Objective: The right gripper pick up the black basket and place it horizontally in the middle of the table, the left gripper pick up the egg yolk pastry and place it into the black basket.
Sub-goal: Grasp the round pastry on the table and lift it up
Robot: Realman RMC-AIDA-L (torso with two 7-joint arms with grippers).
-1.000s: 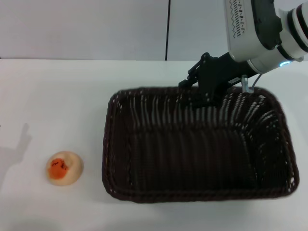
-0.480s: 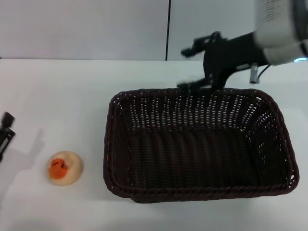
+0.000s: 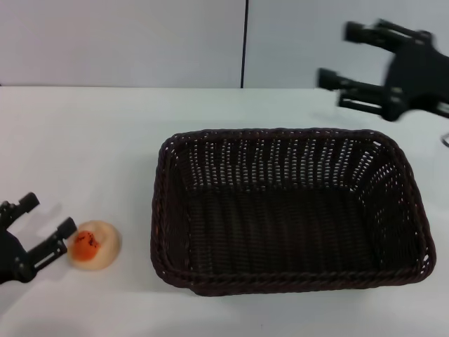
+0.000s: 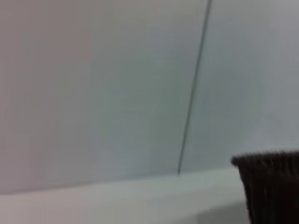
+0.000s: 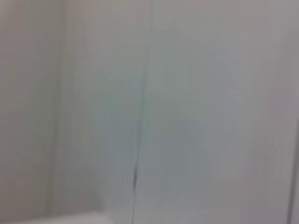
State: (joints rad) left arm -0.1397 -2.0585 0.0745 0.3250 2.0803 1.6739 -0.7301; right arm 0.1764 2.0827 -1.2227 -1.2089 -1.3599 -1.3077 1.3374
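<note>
The black basket (image 3: pixel 280 232) lies lengthwise on the white table (image 3: pixel 84 140), right of centre, and holds nothing. My right gripper (image 3: pixel 337 54) is open and empty, lifted above the table behind the basket's far right corner. The egg yolk pastry (image 3: pixel 93 243) sits on the table left of the basket, its orange patch facing up. My left gripper (image 3: pixel 48 214) is open at the lower left, one fingertip (image 3: pixel 68 226) right beside the pastry and the other farther off. The left wrist view shows one corner of the basket (image 4: pixel 273 186).
A pale wall with a dark vertical seam (image 3: pixel 244 42) stands behind the table. The right wrist view shows only that wall. Bare tabletop lies between the pastry and the basket's left rim.
My right gripper has let go of the basket's far rim and risen away to the right. My left gripper has come in from the left edge up to the pastry.
</note>
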